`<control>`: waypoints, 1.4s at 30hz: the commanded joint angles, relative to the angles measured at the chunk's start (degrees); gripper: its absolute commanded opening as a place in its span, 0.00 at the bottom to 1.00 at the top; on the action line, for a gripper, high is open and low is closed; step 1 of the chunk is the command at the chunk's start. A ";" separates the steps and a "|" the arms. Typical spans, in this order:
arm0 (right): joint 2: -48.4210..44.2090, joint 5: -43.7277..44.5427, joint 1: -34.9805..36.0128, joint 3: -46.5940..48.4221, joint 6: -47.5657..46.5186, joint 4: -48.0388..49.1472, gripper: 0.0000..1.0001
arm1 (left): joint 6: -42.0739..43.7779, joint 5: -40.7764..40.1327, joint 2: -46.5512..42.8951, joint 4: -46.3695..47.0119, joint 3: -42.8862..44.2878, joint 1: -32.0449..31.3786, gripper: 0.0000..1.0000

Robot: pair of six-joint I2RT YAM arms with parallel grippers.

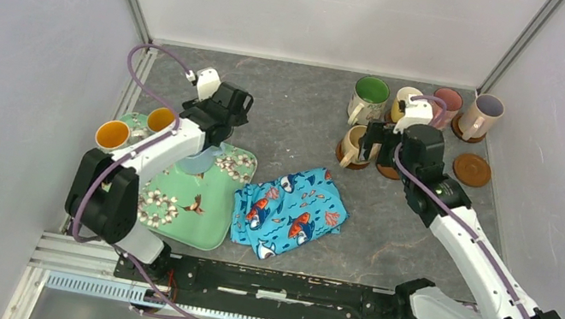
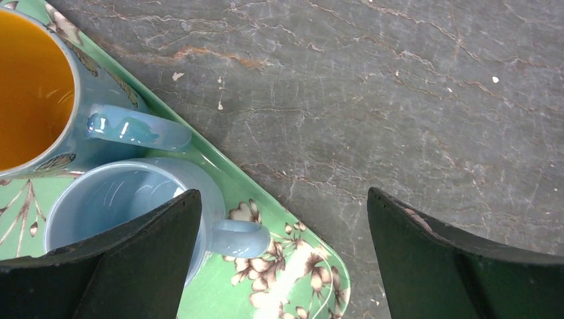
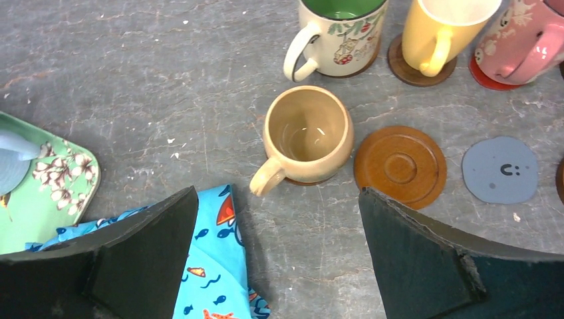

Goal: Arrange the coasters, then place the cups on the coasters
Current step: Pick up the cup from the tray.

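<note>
A light blue cup (image 2: 113,206) and an orange-lined cup (image 2: 33,86) stand on the green floral tray (image 2: 279,279). My left gripper (image 2: 282,259) hangs open over the tray's corner, with the blue cup's handle (image 2: 236,238) just inside its left finger. A beige cup (image 3: 308,133) stands on a brown coaster. Beside it lie an empty ringed brown coaster (image 3: 400,165) and a blue-grey coaster (image 3: 500,169). Behind them, the cream cup (image 3: 339,33), yellow cup (image 3: 442,33) and pink cup (image 3: 525,40) sit on coasters. My right gripper (image 3: 279,259) is open and empty, short of the beige cup.
A blue fish-print cloth (image 1: 290,210) lies crumpled mid-table, its edge under my right gripper's left finger. A second orange-lined cup (image 1: 112,134) stands on the tray's left. A lilac-lined cup (image 1: 482,113) sits at the back right, with an empty brown coaster (image 1: 472,169) nearer. Walls enclose the table.
</note>
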 commanded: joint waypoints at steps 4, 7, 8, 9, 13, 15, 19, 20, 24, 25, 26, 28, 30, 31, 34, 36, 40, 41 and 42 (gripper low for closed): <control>0.73 0.04 3.37 0.54 -0.87 2.46 0.98 | -3.31 0.16 3.55 4.51 0.87 1.57 1.00; 0.95 0.30 4.52 0.45 -0.81 2.97 0.98 | -2.86 1.15 4.95 5.24 0.78 1.83 1.00; 1.04 0.47 4.79 0.45 -0.86 3.02 0.98 | -2.65 1.39 5.35 5.76 0.69 1.90 1.00; 1.20 0.63 5.02 0.45 -0.86 3.01 0.98 | -2.36 1.64 5.74 6.17 0.63 1.83 1.00; 1.56 0.96 5.86 0.27 -0.79 3.11 0.98 | -0.98 3.65 7.98 7.31 1.32 1.90 1.00; 1.86 1.17 6.35 0.10 -0.79 3.32 0.98 | -1.45 3.98 8.72 6.30 1.80 1.90 1.00; 2.59 1.28 7.21 -0.16 -0.96 3.98 0.98 | -2.92 5.50 8.02 6.03 -0.11 1.86 1.00; 2.78 1.27 7.45 -0.17 -1.04 4.12 0.98 | -3.32 6.10 7.49 5.95 -0.90 1.79 1.00; 3.52 1.42 8.90 -0.69 -1.83 6.17 0.98 | -4.96 7.96 3.98 5.58 -5.00 1.19 1.00; 3.92 1.33 9.26 -0.70 -2.05 6.49 0.98 | -5.48 8.34 2.76 5.28 -6.34 0.80 1.00; 4.29 1.28 9.59 -0.71 -2.15 6.89 0.98 | -6.01 8.61 1.47 5.12 -7.68 0.62 1.00; 5.17 0.88 10.30 -0.74 -2.19 7.49 0.98 | -7.03 9.10 -1.45 4.78 -10.95 0.15 1.00; 5.88 0.36 10.92 -0.93 -1.91 8.39 0.98 | -7.76 9.81 -4.68 4.50 -14.05 -0.13 1.00; 6.18 0.00 11.27 -1.11 -1.76 9.04 0.98 | -7.85 10.14 -6.14 4.16 -15.22 -0.33 1.00; 7.05 -1.07 12.05 -1.57 -1.40 10.80 0.98 | -7.86 11.15 -10.39 2.72 -18.09 -1.48 1.00; 7.94 -2.08 13.02 -1.53 -1.77 11.88 0.98 | -7.71 11.51 -13.34 1.50 -19.09 -2.51 1.00; 10.65 -2.24 15.51 -0.23 -2.87 12.02 0.98 | -6.49 13.23 -19.20 -1.03 -18.64 -3.06 1.00; 11.28 -2.32 16.16 0.25 -3.06 11.94 0.98 | -5.72 13.61 -20.58 -1.83 -17.86 -3.06 1.00; 11.84 -2.33 16.69 0.64 -3.20 11.99 0.98 | -4.89 13.74 -22.03 -2.68 -16.94 -3.05 1.00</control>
